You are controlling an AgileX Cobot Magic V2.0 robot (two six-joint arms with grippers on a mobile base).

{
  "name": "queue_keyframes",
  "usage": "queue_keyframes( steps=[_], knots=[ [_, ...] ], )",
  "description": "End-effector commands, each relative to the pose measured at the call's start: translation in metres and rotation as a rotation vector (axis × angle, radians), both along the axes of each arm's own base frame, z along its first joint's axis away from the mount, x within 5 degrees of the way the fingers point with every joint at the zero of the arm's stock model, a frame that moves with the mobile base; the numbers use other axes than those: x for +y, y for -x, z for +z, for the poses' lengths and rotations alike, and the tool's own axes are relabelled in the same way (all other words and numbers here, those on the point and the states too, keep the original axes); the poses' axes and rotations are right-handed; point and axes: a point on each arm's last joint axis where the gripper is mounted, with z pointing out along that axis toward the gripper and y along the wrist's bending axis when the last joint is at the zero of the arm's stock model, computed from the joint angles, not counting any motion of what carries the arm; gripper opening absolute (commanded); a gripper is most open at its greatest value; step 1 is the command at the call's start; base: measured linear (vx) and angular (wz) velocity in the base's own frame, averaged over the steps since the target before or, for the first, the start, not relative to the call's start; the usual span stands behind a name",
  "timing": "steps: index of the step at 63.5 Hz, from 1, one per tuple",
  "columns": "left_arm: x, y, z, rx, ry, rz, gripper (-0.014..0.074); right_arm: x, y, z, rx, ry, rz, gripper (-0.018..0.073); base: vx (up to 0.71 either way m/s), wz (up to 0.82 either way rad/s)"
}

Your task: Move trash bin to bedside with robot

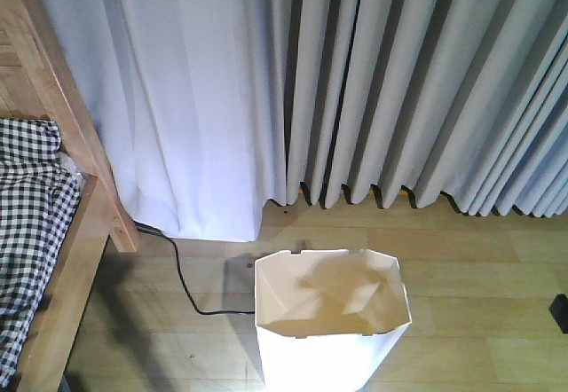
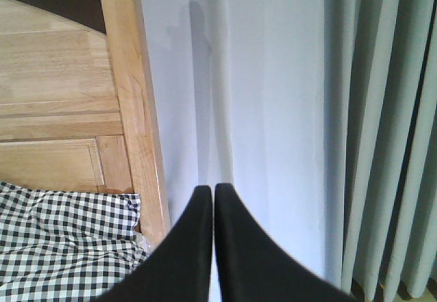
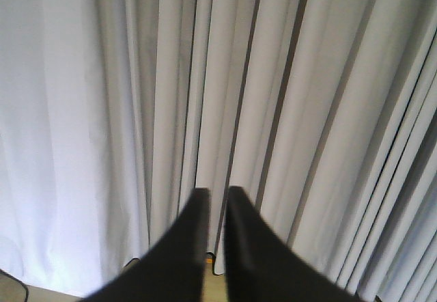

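Beside the bed, room: a bedroom corner with pale curtains [image 1: 382, 82] hanging in deep folds to the floor behind the bed.
Floor: light wood-look planks [image 1: 479, 321], bare and lit from the curtain side; a dark flat square plate lies on them just behind the bin, to its left.
Bed: a light wooden frame [image 1: 62, 99] with a square post at the left edge of the front view, black-and-white checked bedding [image 1: 27, 223] spilling over its side rail.
Bin: the white trash bin [image 1: 330, 317] stands upright on the floor to the right of the bed, near it but not touching, a strip of planks between them; its mouth is open and shadowed inside.
Cable: a black cable [image 1: 182, 277] runs from the foot of the bed post across the floor, ending near the bin's left side.
Left gripper [image 2: 213, 193]: black fingers pressed tip to tip, holding nothing, aimed at the bed post and the curtain beside it.
Right gripper [image 3: 217, 196]: fingers nearly together with a thin slit between them, nothing held, pointed at the curtain folds.
Right edge: a small dark object shows on the floor well right of the bin, too cropped to identify.
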Motion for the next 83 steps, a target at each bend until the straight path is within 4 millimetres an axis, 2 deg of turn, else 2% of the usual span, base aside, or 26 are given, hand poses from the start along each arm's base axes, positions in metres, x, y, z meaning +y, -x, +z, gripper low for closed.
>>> queue_keyframes(
  steps=[1,32,42,55,70,83],
  knots=[
    [0.0,0.001,0.014,-0.098,0.004,-0.003,-0.0006,-0.003,-0.002,0.015,-0.088,-0.01,-0.03,-0.0011,0.0,0.0],
    [0.0,0.001,0.014,-0.098,0.004,-0.003,-0.0006,-0.003,-0.002,0.015,-0.092,-0.008,-0.032,-0.0009,0.0,0.0],
    [0.0,0.001,0.014,-0.098,0.004,-0.003,-0.0006,-0.005,-0.002,0.015,-0.107,0.068,-0.045,-0.0009,0.0,0.0],
    [0.0,0.001,0.014,-0.098,0.004,-0.003,-0.0006,-0.009,0.002,-0.006,-0.142,0.068,-0.091,-0.0009,0.0,0.0],
    [0.0,0.001,0.014,-0.098,0.004,-0.003,-0.0006,-0.009,0.014,-0.047,-0.281,0.023,-0.1,-0.0009,0.0,0.0],
    [0.0,0.001,0.014,-0.098,0.004,-0.003,-0.0006,-0.006,0.015,-0.05,-0.248,0.007,-0.059,-0.0009,0.0,0.0]
  ],
)
